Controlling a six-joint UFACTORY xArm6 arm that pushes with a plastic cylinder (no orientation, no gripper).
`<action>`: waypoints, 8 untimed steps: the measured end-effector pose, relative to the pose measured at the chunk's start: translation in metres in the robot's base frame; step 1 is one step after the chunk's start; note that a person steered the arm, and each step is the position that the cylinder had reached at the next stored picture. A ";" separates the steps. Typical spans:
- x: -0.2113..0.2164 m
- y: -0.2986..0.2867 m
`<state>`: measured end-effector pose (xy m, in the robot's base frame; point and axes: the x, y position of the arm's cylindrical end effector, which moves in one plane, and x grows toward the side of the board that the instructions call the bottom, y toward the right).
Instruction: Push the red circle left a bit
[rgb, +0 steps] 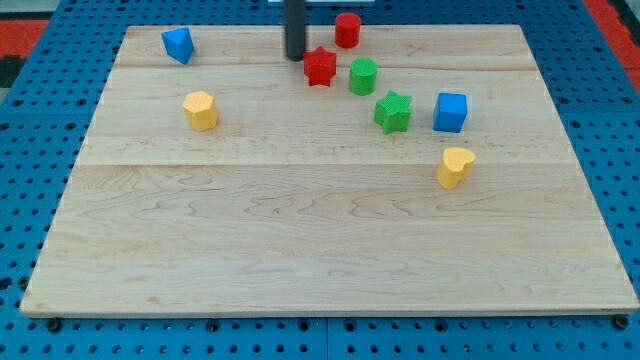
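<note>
The red circle (347, 29), a small red cylinder, stands near the view's top, right of centre. My tip (296, 56) rests on the board to the circle's left and a little below it, apart from it. A red star (320, 67) lies just right of my tip, close to it, and below-left of the red circle.
A green cylinder (363, 76), a green star (393, 112) and a blue cube (451, 112) trail down to the right. A yellow heart (456, 166) lies below them. A blue block (178, 44) and a yellow hexagon-like block (200, 110) sit at the left. The wooden board (300, 250) lies on a blue pegboard.
</note>
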<state>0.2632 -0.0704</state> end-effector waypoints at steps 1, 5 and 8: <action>0.021 -0.020; -0.017 0.141; -0.071 0.170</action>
<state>0.1920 0.0991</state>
